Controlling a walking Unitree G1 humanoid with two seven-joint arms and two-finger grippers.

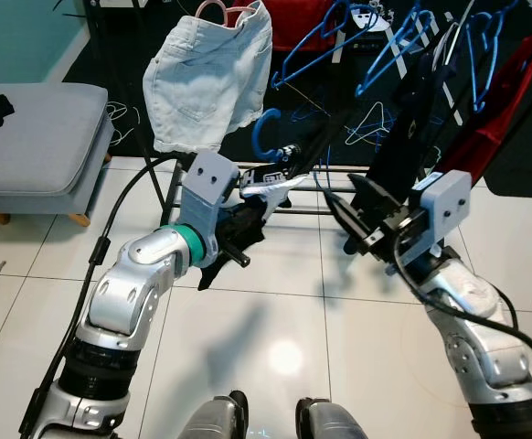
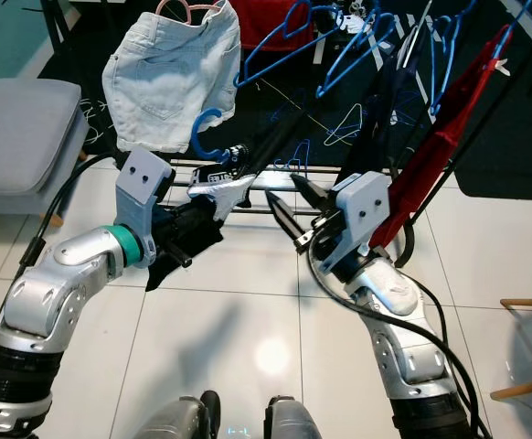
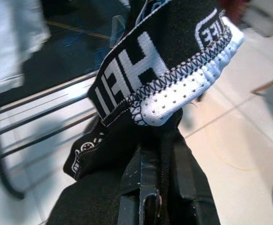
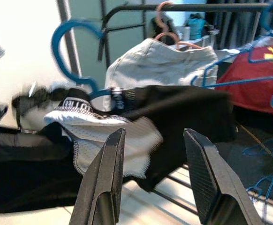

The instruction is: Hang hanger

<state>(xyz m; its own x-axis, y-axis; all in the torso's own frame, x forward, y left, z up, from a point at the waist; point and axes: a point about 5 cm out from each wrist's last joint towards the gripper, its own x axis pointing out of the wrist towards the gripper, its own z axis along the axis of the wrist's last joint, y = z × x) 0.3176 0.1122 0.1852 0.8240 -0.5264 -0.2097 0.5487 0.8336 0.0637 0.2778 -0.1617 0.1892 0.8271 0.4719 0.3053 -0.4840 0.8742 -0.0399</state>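
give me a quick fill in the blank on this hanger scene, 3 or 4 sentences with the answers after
1. The left gripper is shut on a garment whose main colour is ____.
2. The hanger carrying that garment has a hook coloured ____.
3. The right gripper has its fingers ____, with nothing between them.
4. The pale denim shorts hang from a hanger coloured ____.

Missing words: black; blue; open; pink
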